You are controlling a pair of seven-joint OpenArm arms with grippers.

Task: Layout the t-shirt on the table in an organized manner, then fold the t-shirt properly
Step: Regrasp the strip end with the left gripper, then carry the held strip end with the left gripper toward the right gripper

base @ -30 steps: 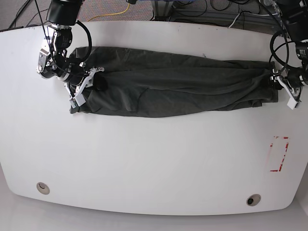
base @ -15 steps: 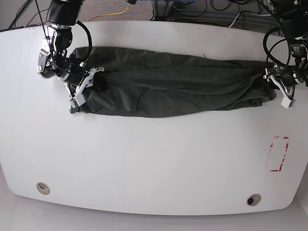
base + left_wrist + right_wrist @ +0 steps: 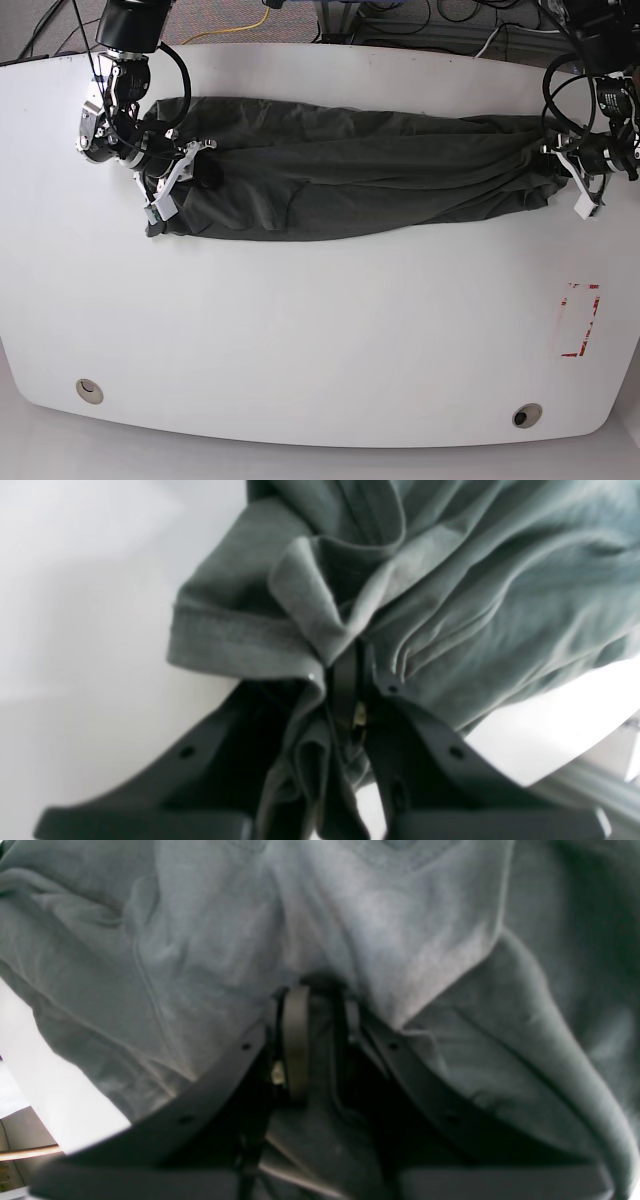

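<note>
Base view, left side: right gripper (image 3: 183, 165) clamped on the t-shirt (image 3: 350, 175) near its left end, fingers (image 3: 296, 1040) pinched tight with cloth bunched between them, no change there. T-shirt stretched as a long rumpled band across the far half of the bench (image 3: 320, 330), ends well apart, body twisted and creased rather than flat. Mid-bench bare; red tape rectangle (image 3: 578, 320) near the right edge, two grommet holes (image 3: 90, 390) along the near edge, all untouched. Right side: left gripper (image 3: 575, 180) was open beside the cloth a second ago, now moved in and closed on the right end; wrist view shows fingers (image 3: 345, 680) nearly together with a hemmed fold caught between, though blur makes it hard to tell how many layers are in the pinch. Right end of the shirt looks drawn in a little with that closure. Meaning: both ends now held, likely ready for a lift-and-spread to get the shirt laid flat; layout not done, folding not begun. Risk: thin bite on the hem could slip under tension.
</note>
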